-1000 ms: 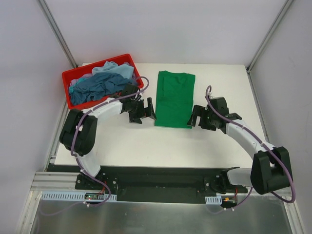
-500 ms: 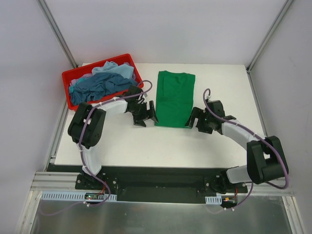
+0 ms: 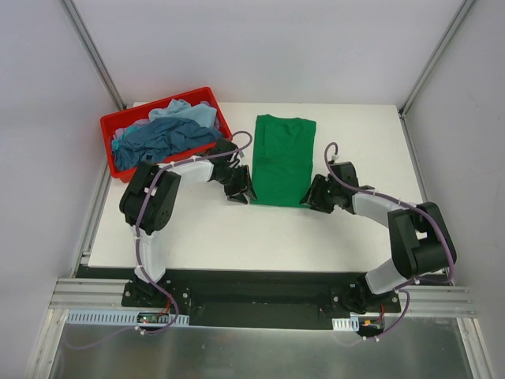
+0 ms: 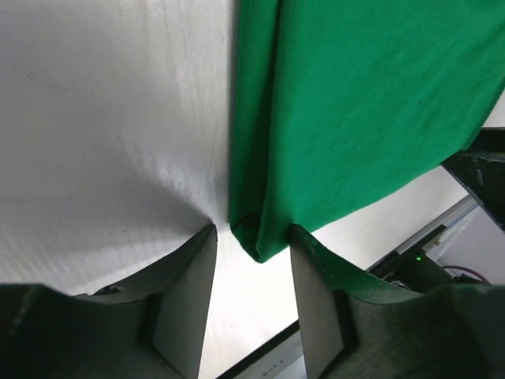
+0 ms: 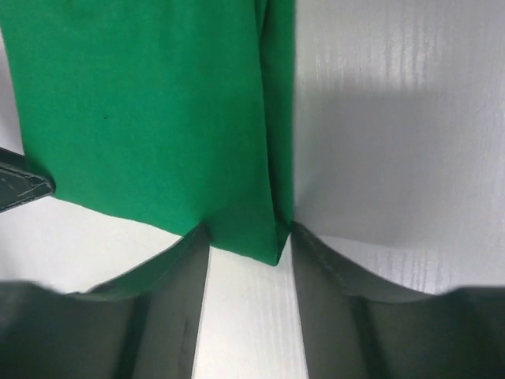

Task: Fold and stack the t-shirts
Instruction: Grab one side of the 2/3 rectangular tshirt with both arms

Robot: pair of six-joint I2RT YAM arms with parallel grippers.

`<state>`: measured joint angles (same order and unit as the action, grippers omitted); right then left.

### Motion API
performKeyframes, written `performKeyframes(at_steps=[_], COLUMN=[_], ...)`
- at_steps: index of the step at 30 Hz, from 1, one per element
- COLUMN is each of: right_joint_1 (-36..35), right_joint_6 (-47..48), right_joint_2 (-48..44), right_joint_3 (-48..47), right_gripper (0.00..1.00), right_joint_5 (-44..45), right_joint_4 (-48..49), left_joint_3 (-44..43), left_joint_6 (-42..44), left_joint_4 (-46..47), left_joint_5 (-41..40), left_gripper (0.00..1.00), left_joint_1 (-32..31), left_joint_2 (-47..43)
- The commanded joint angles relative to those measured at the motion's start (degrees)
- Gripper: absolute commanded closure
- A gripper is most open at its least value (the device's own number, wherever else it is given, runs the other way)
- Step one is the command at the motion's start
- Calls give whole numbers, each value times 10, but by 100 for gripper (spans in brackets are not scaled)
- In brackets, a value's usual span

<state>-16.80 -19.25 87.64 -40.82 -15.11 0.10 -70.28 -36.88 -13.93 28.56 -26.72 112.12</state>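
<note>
A bright green t-shirt (image 3: pixel 282 162) lies folded into a long rectangle on the white table. My left gripper (image 3: pixel 243 193) is down at its near left corner, and in the left wrist view that green corner (image 4: pixel 256 241) sits between my half-open fingers (image 4: pixel 252 237), against the right one. At the near right corner my right gripper (image 3: pixel 313 197) straddles the fabric; the right wrist view shows the corner (image 5: pixel 264 237) spanning the narrowed gap of the gripper (image 5: pixel 251 237), unpinched. A dark teal-blue shirt (image 3: pixel 158 138) and a pale blue one (image 3: pixel 185 112) lie crumpled in the bin.
The red plastic bin (image 3: pixel 110 126) stands at the table's back left, close behind my left arm. White table (image 3: pixel 205 229) extends in front of the green shirt, and frame posts rise at the back corners.
Both grippers have moved inward onto the green shirt's near corners and dropped to the table. Their jaws have narrowed from wide open to about half.
</note>
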Motion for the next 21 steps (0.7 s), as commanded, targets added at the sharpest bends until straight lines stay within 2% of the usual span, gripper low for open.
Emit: performKeyframes(at_steps=[1,4,7,9,13,18,21], right_joint_1=[-1,-1,-2,-1,-3,-11,-17], right_joint_6=[-11,-11,-8,-5,-15,-36,-60], right_joint_2=[22,23,17,7,-30,-140,-226], right_joint_3=[9,7,9,8,10,21,25], right_gripper=[60,77,89,98,100,100,99], right_joint_5=[3,-2,-5,-12,-56,-113,-162], right_joint_4=[-4,-4,-4,-4,-24,-176,-273], left_joint_3=[-11,-16,-20,-20,16,115,161], left_joint_6=[3,1,-4,-5,-8,-16,-21], left_joint_4=[-9,-12,-13,-14,-16,-28,-48], left_joint_5=[-14,-16,-36,-39,-35,-48,-30], left_gripper=[63,81,100,100,100,100,100], left_joint_1=[-11,-14,-16,-16,-17,-19,-22], left_joint_2=[34,39,41,35,-22,-174,-281])
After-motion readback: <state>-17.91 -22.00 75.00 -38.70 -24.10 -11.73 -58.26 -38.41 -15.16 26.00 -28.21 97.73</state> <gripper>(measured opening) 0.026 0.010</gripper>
